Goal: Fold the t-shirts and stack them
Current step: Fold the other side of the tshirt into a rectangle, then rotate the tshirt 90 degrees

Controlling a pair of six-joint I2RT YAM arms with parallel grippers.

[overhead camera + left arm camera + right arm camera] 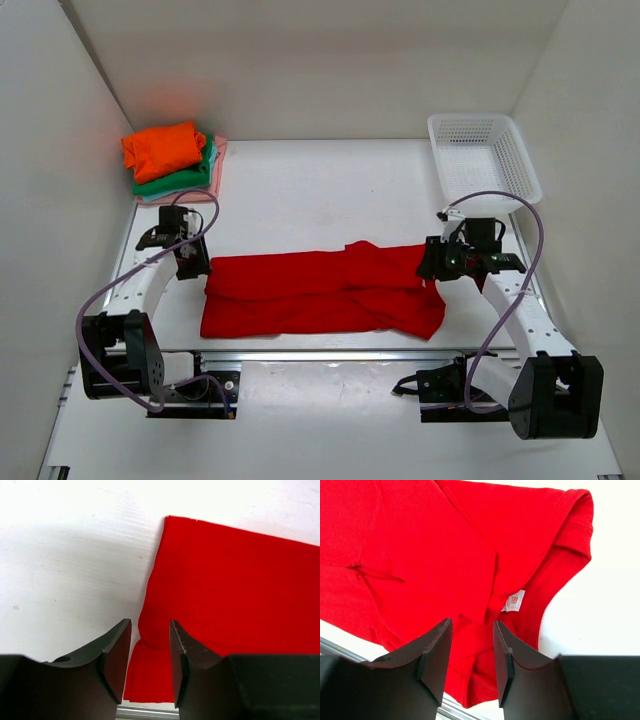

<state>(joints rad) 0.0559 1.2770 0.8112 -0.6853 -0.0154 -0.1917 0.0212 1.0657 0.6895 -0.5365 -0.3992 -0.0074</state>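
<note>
The large red t-shirt [320, 295] lies in a long folded band across the near middle of the table. My left gripper [190, 262] hovers over its left end with the jaws apart; in the left wrist view the gripper [150, 625] is open and the red cloth [235, 585] lies below, its layered edge showing in the gap. Over the shirt's right end my right gripper [435, 262] is also open [472, 622] above the red cloth [420, 555] and its white label [515, 601]. At the back left a folded orange shirt [163, 150] tops a green one [185, 178] and a pale pink one [217, 160].
A white mesh basket [483, 155] stands at the back right corner. White walls close in the table on the left, back and right. A metal rail [330, 355] runs along the near edge just below the red shirt.
</note>
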